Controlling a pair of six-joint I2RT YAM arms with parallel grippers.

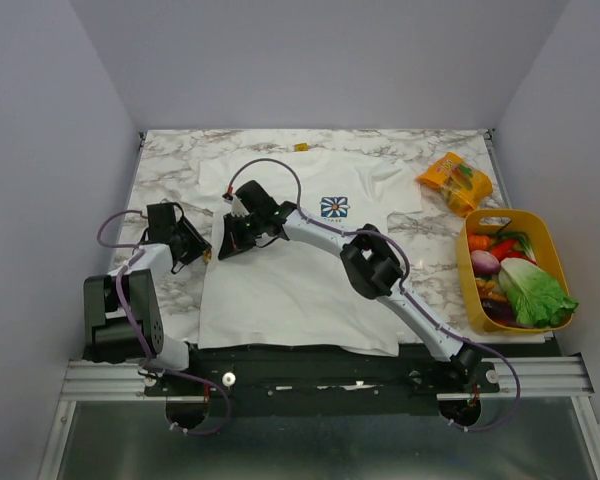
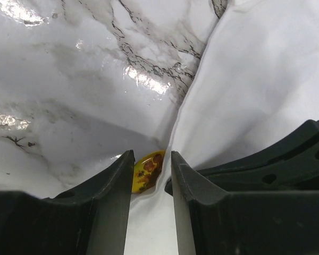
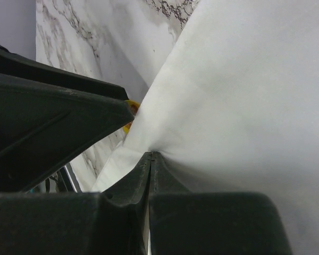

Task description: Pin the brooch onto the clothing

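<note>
- Right end effector (image 3: pixel 150 158): jaws together, clamped on a fold of the shirt (image 3: pixel 244 95) at its left edge, with the cloth pulled up into a ridge.
- Left end effector (image 2: pixel 152 156): jaws a narrow gap apart, with the brooch (image 2: pixel 149 171) in the gap at the tips. It touches the left finger, and a sliver of shirt shows on the other side. Cannot tell if it is actually clamped.
- The two end effectors are close together, tips almost meeting at the shirt edge.
- Step, as judged: lining the brooch up with the held fold; pinning not done yet.
- Next move calls for a short, fine push of the brooch into the raised cloth. A slack fold or a loose brooch would spoil it.
- Brooch location: right at the shirt's edge, where the cloth meets the bare table (image 2: pixel 69 79), just beside the right's pinch point.
</note>
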